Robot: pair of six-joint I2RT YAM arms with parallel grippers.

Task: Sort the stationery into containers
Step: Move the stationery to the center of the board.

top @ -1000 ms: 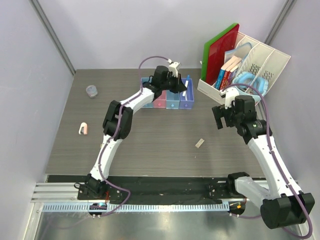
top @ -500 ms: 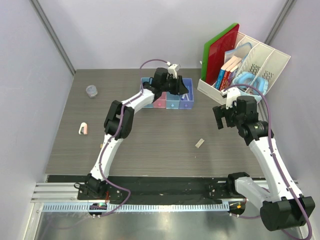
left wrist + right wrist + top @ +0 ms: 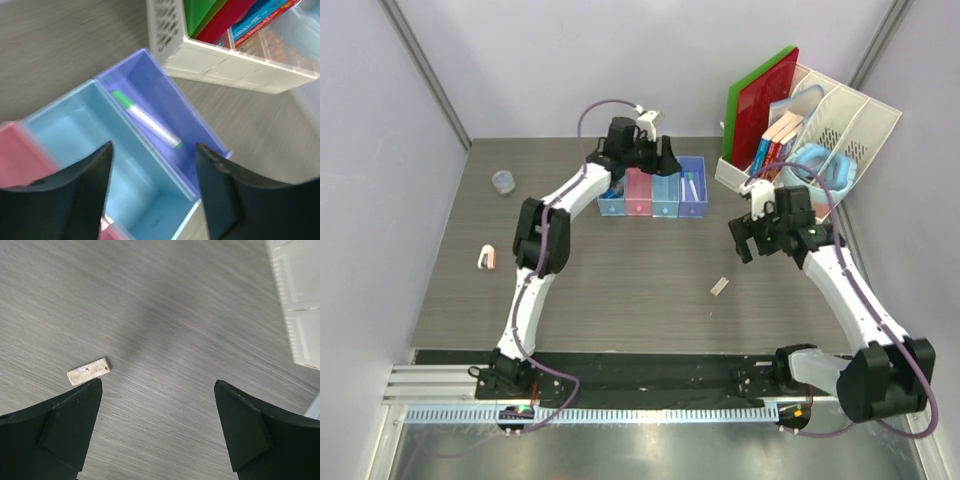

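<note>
Left arm (image 3: 582,187) stretched far forward, left gripper (image 3: 152,167) jaws apart, right gripper (image 3: 157,405) spread wide, pointing downward.

Top: high behind bases, looking down. Wrists close, downward — left shares lavender tray (image 3: 172,92), right shares eraser (image 3: 89,371).

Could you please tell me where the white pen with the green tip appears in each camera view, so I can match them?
Top external: the white pen lies in the lavender tray, rightmost of the row, upper centre.
Left wrist: mid-frame, the pen lies diagonally in that tray, green tip to the upper left.
Right wrist: not in view.
Shared landmark: the white file rack, right of the tray, upper right in every view.
</note>
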